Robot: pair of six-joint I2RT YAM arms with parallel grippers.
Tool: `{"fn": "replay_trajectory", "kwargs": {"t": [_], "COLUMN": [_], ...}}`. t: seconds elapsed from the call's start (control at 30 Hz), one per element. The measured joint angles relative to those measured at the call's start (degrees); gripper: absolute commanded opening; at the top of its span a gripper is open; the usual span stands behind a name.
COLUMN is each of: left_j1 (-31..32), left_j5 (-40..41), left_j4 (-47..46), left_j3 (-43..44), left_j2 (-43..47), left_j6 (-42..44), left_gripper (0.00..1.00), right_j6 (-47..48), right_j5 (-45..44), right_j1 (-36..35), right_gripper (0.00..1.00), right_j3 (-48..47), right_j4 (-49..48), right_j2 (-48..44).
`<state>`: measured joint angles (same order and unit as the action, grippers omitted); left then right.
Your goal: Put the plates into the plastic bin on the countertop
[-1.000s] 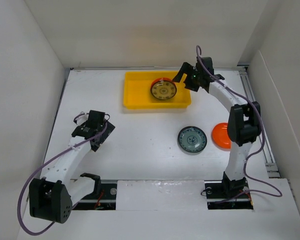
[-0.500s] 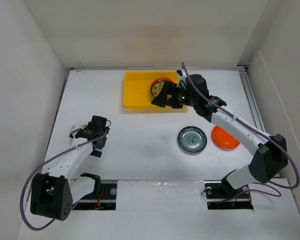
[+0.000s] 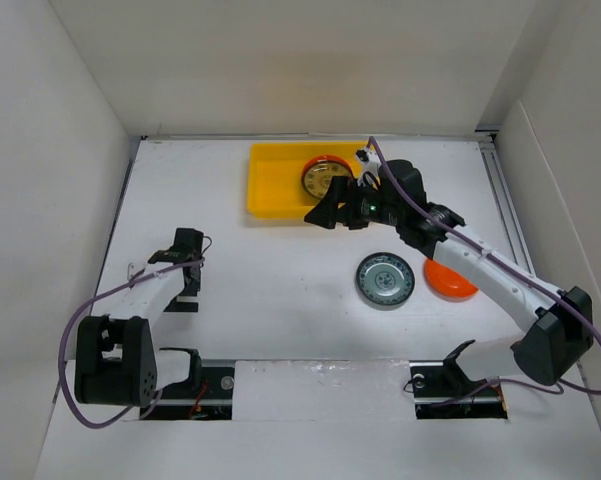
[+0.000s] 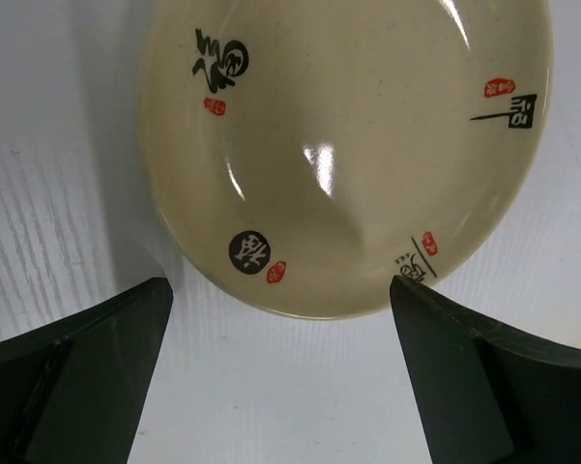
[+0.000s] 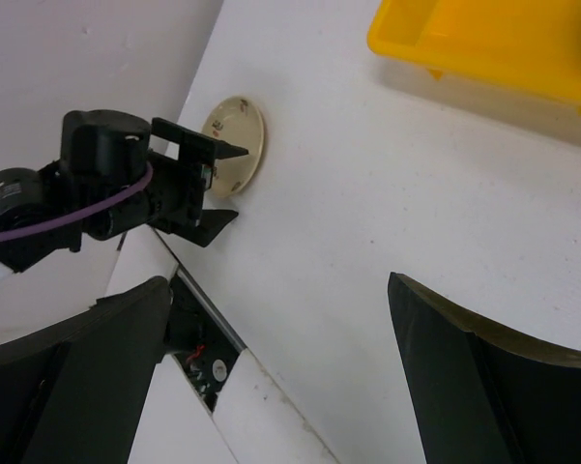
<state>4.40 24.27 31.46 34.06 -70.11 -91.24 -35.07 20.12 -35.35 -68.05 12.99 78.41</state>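
Cream round plate (image 4: 343, 145) ahead of the released left end effector (image 4: 280, 280) shows only on wrist cams, not overhead; right end effector (image 5: 277, 278) open too.

Right gripper (image 3: 332, 213) has swung from the yellow bin's (image 3: 275, 185) right end to its near rim. Left gripper (image 3: 184, 284) has drawn back toward its base.

The cream plate (image 4: 348, 145) bears black brush characters and small red seals, seemingly Chinese, too stylised to read
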Motion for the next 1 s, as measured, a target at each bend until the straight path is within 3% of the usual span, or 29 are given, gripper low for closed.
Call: {"fn": "replay_trajectory", "kwargs": {"t": [0.13,0.23,0.27,0.3,0.37,0.4,0.5,0.53,0.73,1.0], "left_j1": [0.0,-0.07,-0.26,-0.55,-1.25,-1.77,-3.74,-4.28,-5.75,-4.35], "left_j5": [1.07,1.4,1.38,1.2,1.05,0.85,0.48,0.28,-1.07,0.76], "left_j4": [0.98,1.55,1.51,1.25,0.83,-0.02,-3.67,-4.81,-13.77,-11.82], "left_j3": [2.38,3.17,3.17,3.15,3.04,2.93,2.27,2.25,1.6,7.28], "left_j2": [-3.3,-4.66,-4.79,-4.96,-5.9,-6.23,-7.26,-7.48,-8.07,-6.29], "left_j6": [-1.27,-1.68,-1.68,-1.99,-2.14,-2.08,-2.23,-2.12,-0.15,10.1], "left_gripper": [0.89,0.73,0.56,0.48,0.39,0.29,0.17,0.02,0.0,0.0], "right_j6": [0.2,0.2,0.2,0.2,0.2,0.2,0.22,0.22,0.22,0.24], "right_j5": [0.39,0.79,0.9,0.98,1.36,1.53,2.12,2.32,2.84,2.82], "right_j1": [0.0,0.0,0.0,0.07,0.15,0.39,1.05,1.27,2.08,3.06], "right_gripper": [1.0,1.0,1.0,1.0,1.0,1.0,1.0,1.0,1.0,1.0], "right_j3": [0.0,0.0,0.0,0.0,0.0,0.0,0.04,0.07,0.09,0.15], "right_j4": [-0.2,-0.02,-0.04,-0.04,0.0,0.07,0.04,0.02,-0.15,-0.13], "right_j2": [-1.2,-1.14,-1.16,-1.22,-1.4,-1.57,-2.43,-2.75,-4.09,-5.22]}}
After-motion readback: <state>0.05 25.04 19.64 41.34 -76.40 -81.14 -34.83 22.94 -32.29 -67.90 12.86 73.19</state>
